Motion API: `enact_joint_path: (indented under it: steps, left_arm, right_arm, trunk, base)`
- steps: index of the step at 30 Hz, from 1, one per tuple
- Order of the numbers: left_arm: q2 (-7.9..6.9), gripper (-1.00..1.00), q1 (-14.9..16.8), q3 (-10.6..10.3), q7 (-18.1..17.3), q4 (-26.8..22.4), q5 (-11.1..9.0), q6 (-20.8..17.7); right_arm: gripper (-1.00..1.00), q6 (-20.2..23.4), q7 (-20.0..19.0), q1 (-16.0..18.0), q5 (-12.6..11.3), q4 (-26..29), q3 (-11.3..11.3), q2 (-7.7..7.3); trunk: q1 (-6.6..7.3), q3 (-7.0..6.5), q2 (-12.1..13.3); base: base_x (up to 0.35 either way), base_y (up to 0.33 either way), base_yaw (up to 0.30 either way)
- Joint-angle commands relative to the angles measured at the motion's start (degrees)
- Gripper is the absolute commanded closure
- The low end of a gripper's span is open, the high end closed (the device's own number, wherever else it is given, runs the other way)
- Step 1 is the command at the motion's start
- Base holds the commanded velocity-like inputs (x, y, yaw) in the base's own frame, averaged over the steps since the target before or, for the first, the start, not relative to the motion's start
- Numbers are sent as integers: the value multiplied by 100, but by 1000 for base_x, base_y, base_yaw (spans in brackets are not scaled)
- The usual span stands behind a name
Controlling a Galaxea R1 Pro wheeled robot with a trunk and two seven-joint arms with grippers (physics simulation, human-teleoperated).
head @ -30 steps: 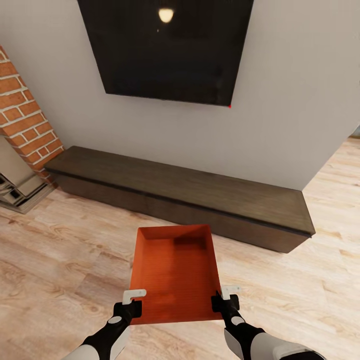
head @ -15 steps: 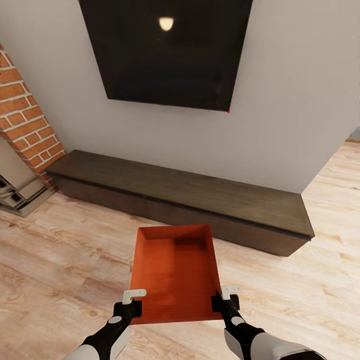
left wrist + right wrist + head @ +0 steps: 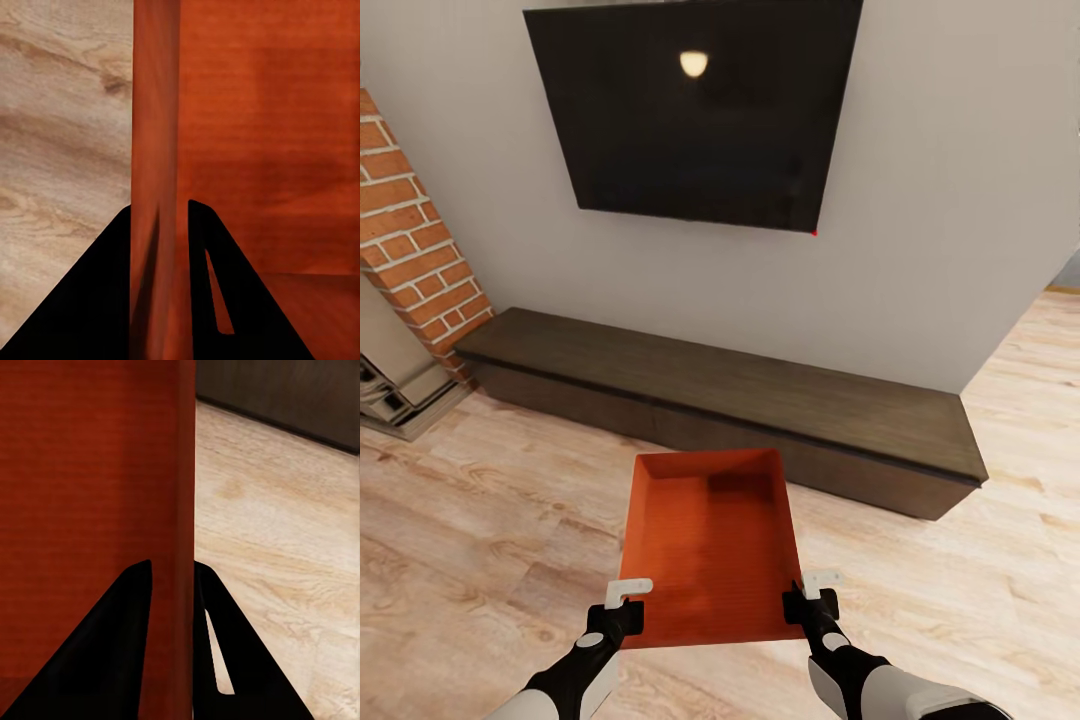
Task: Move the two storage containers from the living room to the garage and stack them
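Observation:
An orange-red storage container (image 3: 710, 545), open at the top and empty, is held off the wood floor in front of me. My left gripper (image 3: 628, 600) is shut on its left wall (image 3: 155, 172), one finger on each side of it. On the opposite side, my right gripper (image 3: 807, 593) pinches the right wall (image 3: 184, 510) the same way. The black fingers (image 3: 112, 645) straddle the thin wall in both wrist views. I am in the living room, over light wood planks (image 3: 480, 500).
A low dark wood TV bench (image 3: 740, 400) runs along the white wall ahead, under a black wall TV (image 3: 695, 110). A red brick column (image 3: 415, 240) and a grey stepped unit (image 3: 390, 385) stand at the left. Open plank floor continues past the wall's right end (image 3: 1040, 340).
The whole view has tilted up and drawn back a little, so the TV and bench sit lower and farther. The container and both grippers hold the same place in the picture.

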State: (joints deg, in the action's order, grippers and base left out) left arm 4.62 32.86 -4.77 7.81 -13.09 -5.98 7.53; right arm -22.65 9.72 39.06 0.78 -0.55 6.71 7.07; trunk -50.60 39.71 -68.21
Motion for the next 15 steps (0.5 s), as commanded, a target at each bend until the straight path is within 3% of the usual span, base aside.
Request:
enact_joint_path:
  steps: [1, 15]
  left_arm:
    - [-16, 100, 1, -77, 63, -9, -18, 21]
    - [-14, 100, 1, -77, 63, -9, -18, 21]
  right_arm:
    - [100, 24, 21, 5, 151, -7, -293, 5]
    - [100, 24, 21, 5, 151, -7, -293, 5]
  trunk:
    - [0, -5, -3]
    - [0, -137, -3]
  base:
    - [0, 0, 0]
    - [0, 0, 0]
